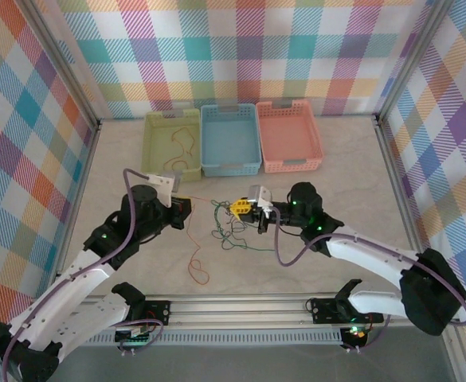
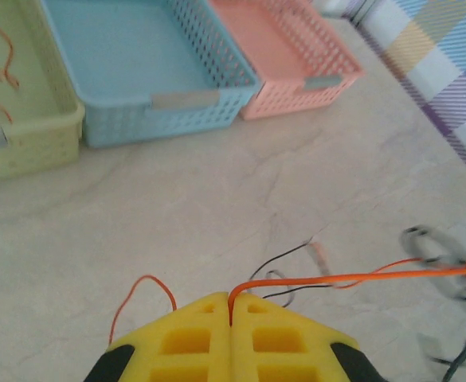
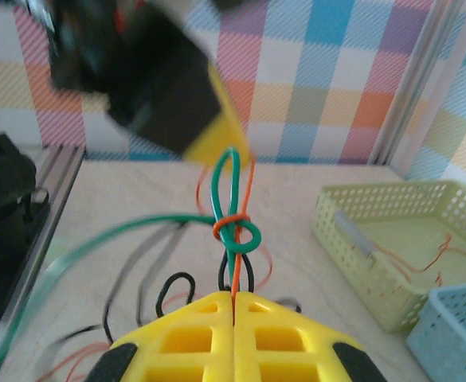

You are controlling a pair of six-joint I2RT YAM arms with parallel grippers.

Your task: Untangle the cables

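Currently in hand: the pull-apart step, as I read it; each arm has pinched a strand of the cables point(image 1: 229, 227), and an orange one runs taut between them.
Left gripper point(image 2: 231, 306): yellow fingers pressed flush with no gap, the orange cable point(image 2: 352, 278) clamped in the seam and leading off toward the tangle.
Right gripper point(image 3: 234, 298): fingers closed just as tightly; an orange strand and the green cable point(image 3: 231, 187) enter the seam right below a knot point(image 3: 234, 229) where green loops round orange.
Cables' place: on the table on the near side of the blue basket point(image 1: 231, 167), well apart from it, with black and green curls lying loose and one orange tail trailing farther from the basket.
Grippers' place: both on the blue basket's near side, the left one off past its left corner, the right one opposite its right half.
Sorted so far: an orange wire lies in the yellow-green basket point(image 1: 154, 159), just beside the blue basket's left wall.
Next move calls for: probably opening the left gripper to let go of the orange strand, then closing it again; a hard tug would likely cinch the knot tighter.
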